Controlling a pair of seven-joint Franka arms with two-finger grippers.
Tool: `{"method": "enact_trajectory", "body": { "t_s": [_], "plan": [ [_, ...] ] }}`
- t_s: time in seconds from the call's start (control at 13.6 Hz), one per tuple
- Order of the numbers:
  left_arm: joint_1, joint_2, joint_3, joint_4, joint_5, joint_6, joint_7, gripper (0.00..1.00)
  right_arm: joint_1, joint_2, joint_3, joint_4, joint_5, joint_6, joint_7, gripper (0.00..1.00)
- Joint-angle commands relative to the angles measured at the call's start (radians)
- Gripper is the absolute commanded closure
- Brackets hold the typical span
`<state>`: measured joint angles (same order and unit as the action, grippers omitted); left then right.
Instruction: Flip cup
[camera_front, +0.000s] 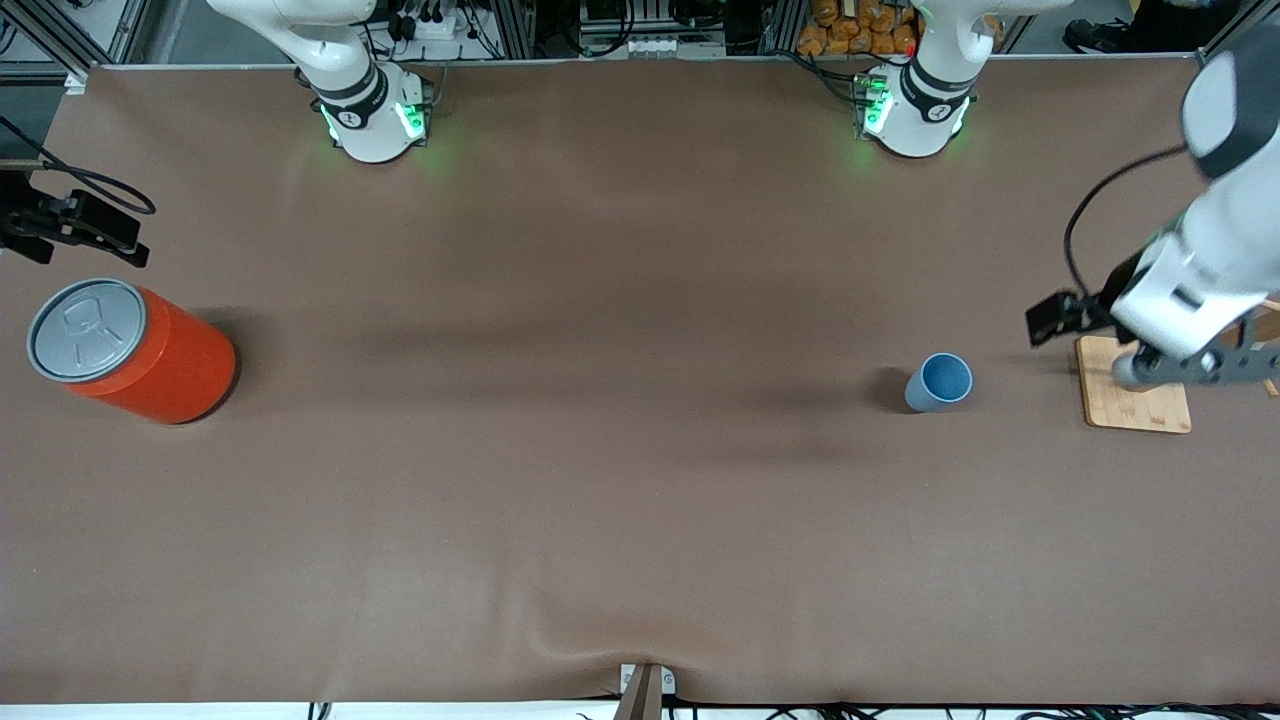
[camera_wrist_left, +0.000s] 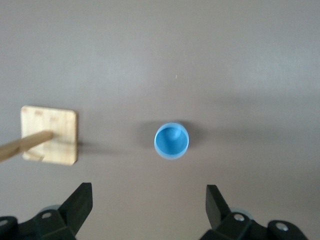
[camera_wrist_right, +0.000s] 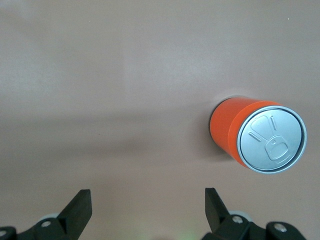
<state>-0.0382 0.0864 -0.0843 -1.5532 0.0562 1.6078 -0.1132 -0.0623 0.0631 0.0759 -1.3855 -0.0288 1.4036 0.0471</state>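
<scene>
My left arm covers part of the wooden board; my right gripper is cut by the front view's edge; both wrist views crop my fingers.

- Counter: lying bare across the centre and the whole lower half of the frame, giving open passage.
- Cup: standing alone at mid-height toward the left arm's end, with free room ringing it on every side.
- Wooden board: lying near the cup at the frame's edge, with the left gripper hanging over it, fingers spread.
- Orange can: standing at the right arm's end, well apart from the cup.
</scene>
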Motion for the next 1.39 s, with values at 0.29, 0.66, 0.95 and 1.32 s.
{"method": "enact_trajectory", "body": {
  "t_s": [0.29,0.66,0.95,1.32],
  "plan": [
    [-0.002,-0.228,0.023,-0.150,-0.012,-0.028,0.038,0.00,-0.001,0.000,0.007,0.019,0.000,-0.003,0.019,0.00],
    [-0.008,-0.113,0.026,-0.058,-0.012,-0.009,0.037,0.00,-0.001,0.001,0.007,0.019,0.003,0.002,0.019,0.00],
    [-0.011,-0.094,0.026,-0.022,-0.010,-0.009,0.047,0.00,-0.001,0.001,0.007,0.019,0.006,0.002,0.019,0.00],
    [-0.012,-0.094,0.110,-0.034,-0.130,-0.019,0.056,0.00,-0.001,0.001,0.008,0.019,0.006,0.002,0.019,0.00]
  ]
}}
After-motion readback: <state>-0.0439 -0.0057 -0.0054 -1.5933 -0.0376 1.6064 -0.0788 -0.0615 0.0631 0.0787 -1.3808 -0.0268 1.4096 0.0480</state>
